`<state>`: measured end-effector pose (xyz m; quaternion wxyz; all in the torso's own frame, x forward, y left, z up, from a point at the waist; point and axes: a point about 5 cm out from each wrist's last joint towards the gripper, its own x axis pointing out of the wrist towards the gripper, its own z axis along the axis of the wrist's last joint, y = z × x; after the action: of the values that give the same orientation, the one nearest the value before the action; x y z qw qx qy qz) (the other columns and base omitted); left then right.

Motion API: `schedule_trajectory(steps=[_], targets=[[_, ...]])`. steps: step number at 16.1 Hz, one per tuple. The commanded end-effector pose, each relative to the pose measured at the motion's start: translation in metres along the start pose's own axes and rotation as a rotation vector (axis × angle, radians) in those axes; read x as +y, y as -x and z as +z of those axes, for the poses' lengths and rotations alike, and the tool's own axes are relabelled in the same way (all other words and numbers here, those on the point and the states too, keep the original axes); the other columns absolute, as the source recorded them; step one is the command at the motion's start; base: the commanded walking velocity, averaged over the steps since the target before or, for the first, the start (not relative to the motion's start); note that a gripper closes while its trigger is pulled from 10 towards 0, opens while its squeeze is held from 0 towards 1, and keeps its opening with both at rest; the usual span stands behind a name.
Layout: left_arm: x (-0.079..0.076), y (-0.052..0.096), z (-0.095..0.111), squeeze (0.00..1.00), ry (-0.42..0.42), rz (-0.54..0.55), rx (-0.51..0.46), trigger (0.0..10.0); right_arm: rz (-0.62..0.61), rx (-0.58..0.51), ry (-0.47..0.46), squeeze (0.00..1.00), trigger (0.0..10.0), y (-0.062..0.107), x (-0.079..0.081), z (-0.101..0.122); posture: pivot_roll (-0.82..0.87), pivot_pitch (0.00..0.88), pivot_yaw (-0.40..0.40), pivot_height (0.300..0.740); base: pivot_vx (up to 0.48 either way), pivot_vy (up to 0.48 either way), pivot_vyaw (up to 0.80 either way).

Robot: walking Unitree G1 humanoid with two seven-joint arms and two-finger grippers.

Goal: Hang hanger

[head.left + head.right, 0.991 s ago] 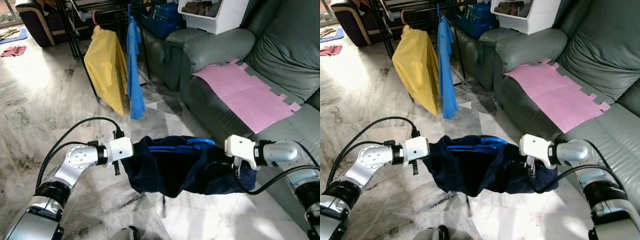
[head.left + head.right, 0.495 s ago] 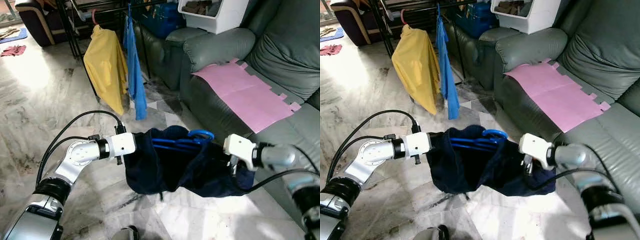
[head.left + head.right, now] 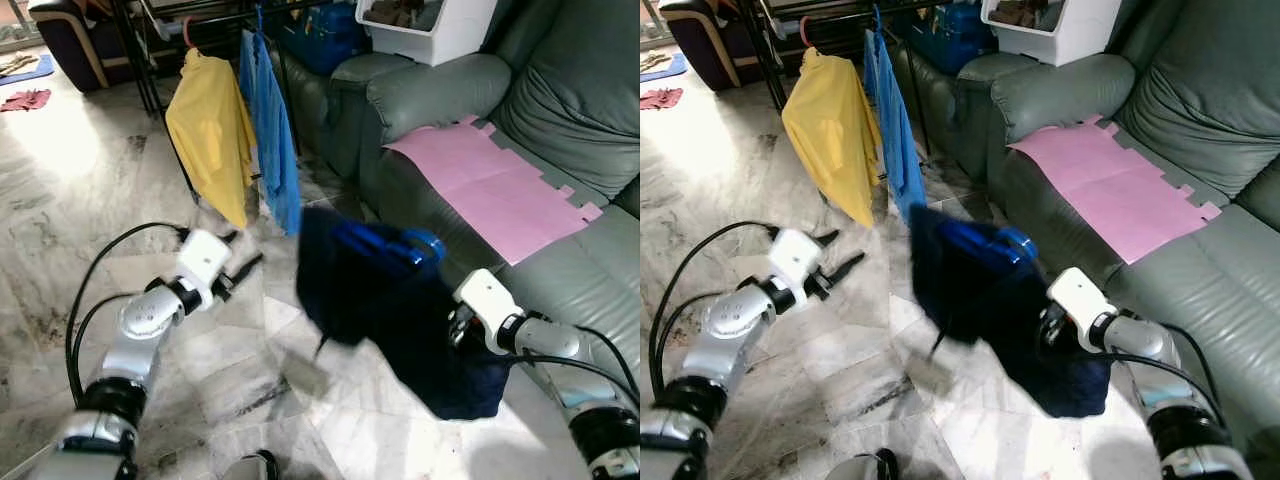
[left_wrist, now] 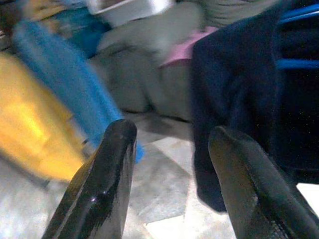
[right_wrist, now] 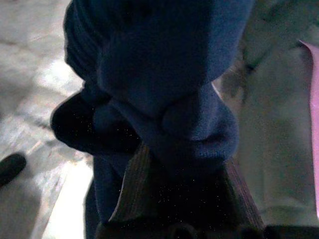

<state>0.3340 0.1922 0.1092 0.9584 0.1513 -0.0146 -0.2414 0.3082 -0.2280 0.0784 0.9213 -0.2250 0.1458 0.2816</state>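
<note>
The navy garment (image 3: 400, 320) on its blue hanger (image 3: 385, 243) hangs in the air over the marble floor (image 3: 90, 200), between the drying rack (image 3: 160, 40) and the grey-green sofa (image 3: 560, 110). Only the right gripper (image 3: 458, 325) has it, shut on a bunched fold of cloth at the garment's lower side; the right wrist view shows the fabric packed between the fingers. The left gripper (image 3: 238, 272) is apart from it, spread wide and empty, well above the floor on the rack side.

The risk, as I judge it, is that the hold is on cloth and not on the hanger, so the hanger could slip out of the neck and drop, or the garment could swing and twist as the arm lifts. The hook looks turned away from the rail, which would make catching it awkward.

The rail already carries a yellow shirt (image 3: 208, 130) and a blue garment (image 3: 272, 120) close together; free rail looks to lie on their sofa side. The sofa arm (image 3: 420, 90) crowds the right arm, while the floor towards the rack is open.
</note>
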Motion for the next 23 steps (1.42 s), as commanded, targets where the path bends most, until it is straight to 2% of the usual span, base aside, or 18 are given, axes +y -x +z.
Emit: schedule_trajectory(steps=[1, 3, 5, 6, 7, 8, 9, 10, 11, 12, 13, 17, 19, 23], targets=[[0.005, 0.004, 0.003, 1.0, 0.075, 0.152, -0.017, 10.0, -0.133, -0.054, -0.082, 0.0, 0.0, 0.003, -0.009, 0.008, -0.02, 0.113, -0.003, 0.74, 0.0, 0.0, 0.0], [0.003, 0.008, 0.005, 1.0, 0.082, 0.285, -0.04, 10.0, -0.246, -0.092, -0.154, 0.0, 0.0, 0.003, -0.01, 0.012, -0.02, 0.11, 0.001, 0.74, 0.0, 0.0, 0.0], [-0.007, 0.019, -0.002, 1.0, 0.103, 0.39, -0.034, 10.0, -0.347, -0.139, -0.217, 0.0, 0.0, 0.003, -0.009, 0.017, -0.03, 0.099, 0.005, 0.74, 0.0, 0.0, 0.0], [-0.013, 0.025, -0.008, 1.0, 0.112, 0.426, -0.024, 10.0, -0.414, -0.157, -0.279, 0.0, 0.0, 0.003, -0.007, 0.018, -0.04, 0.087, 0.002, 0.74, 0.0, 0.0, 0.0], [-0.021, 0.032, -0.011, 1.0, 0.066, 0.446, -0.012, 10.0, -0.458, -0.152, -0.328, 0.0, 0.0, 0.001, 0.002, 0.02, -0.03, 0.077, -0.005, 0.74, 0.0, 0.0, 0.0], [-0.024, 0.034, -0.017, 1.0, 0.112, 0.478, 0.026, 10.0, -0.445, -0.154, -0.32, 0.0, 3.1, -0.001, 0.011, 0.023, -0.03, 0.074, -0.007, 0.74, 0.0, 0.0, 0.0], [-0.026, 0.035, -0.02, 1.0, 0.14, 0.474, 0.048, 10.0, -0.443, -0.165, -0.334, 0.0, 10.0, -0.003, 0.017, 0.025, -0.03, 0.07, -0.01, 0.74, 0.0, 0.0, 0.0], [-0.03, 0.034, -0.021, 1.0, 0.16, 0.443, 0.053, 10.0, -0.448, -0.171, -0.387, 0.0, 10.0, -0.005, 0.024, 0.026, -0.02, 0.066, -0.011, 0.74, 0.0, 0.0, 0.0], [-0.03, 0.033, -0.021, 0.35, 0.174, 0.452, 0.067, 10.0, -0.474, -0.154, -0.407, 0.0, 10.0, -0.005, 0.026, 0.024, -0.02, 0.062, -0.01, 0.74, 0.0, 0.0, 0.0], [-0.031, 0.032, -0.02, 0.0, 0.164, 0.448, 0.08, 10.0, -0.494, -0.149, -0.419, 0.0, 10.0, -0.005, 0.028, 0.024, -0.02, 0.062, -0.008, 0.74, 0.0, 0.0, 0.0], [-0.031, 0.029, -0.018, 0.0, 0.126, 0.439, 0.08, 10.0, -0.511, -0.149, -0.407, 0.0, 10.0, -0.003, 0.03, 0.025, -0.02, 0.062, -0.006, 0.74, 0.0, 0.0, 0.0], [-0.034, 0.024, -0.014, 0.0, 0.181, 0.433, 0.064, 10.0, -0.545, -0.173, -0.43, 0.0, 10.0, 0.0, 0.027, 0.03, -0.03, 0.063, -0.001, 0.74, 0.0, 0.0, 0.0], [-0.035, 0.022, -0.012, 0.0, 0.183, 0.424, 0.059, 10.0, -0.542, -0.178, -0.422, 0.0, 10.0, 0.002, 0.027, 0.032, -0.04, 0.063, -0.001, 0.74, 0.0, 0.0, 0.0], [-0.036, 0.02, -0.011, 0.0, 0.204, 0.411, 0.055, 10.0, -0.553, -0.153, -0.449, 0.0, 10.0, 0.006, 0.028, 0.027, -0.04, 0.07, -0.001, 0.74, 0.293, 0.0, 0.0]])
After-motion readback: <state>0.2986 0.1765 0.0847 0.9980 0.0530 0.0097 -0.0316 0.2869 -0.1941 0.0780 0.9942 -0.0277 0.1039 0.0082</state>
